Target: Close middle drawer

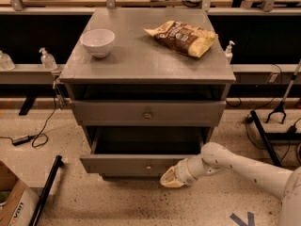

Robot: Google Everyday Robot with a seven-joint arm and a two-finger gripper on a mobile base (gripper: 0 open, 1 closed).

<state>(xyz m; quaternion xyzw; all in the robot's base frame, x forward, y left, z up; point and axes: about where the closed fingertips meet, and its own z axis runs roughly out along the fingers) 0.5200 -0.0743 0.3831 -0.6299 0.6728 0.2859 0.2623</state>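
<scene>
The middle drawer (117,165) is the pulled-out grey drawer low on the cabinet. It has a small round knob (148,166) at the centre of its front, and its dark inside shows behind the front. My gripper (170,179) is at the lower right part of that front, right of the knob and touching or nearly touching it. Its tan fingers are together and hold nothing. My white arm (235,166) comes in from the lower right.
The taller drawer front (188,113) sits above, with a dark gap over it. A white bowl (98,42) and a chip bag (183,36) lie on the cabinet top (136,60). A cardboard box (14,204) and a black bar (47,189) are on the floor at the left.
</scene>
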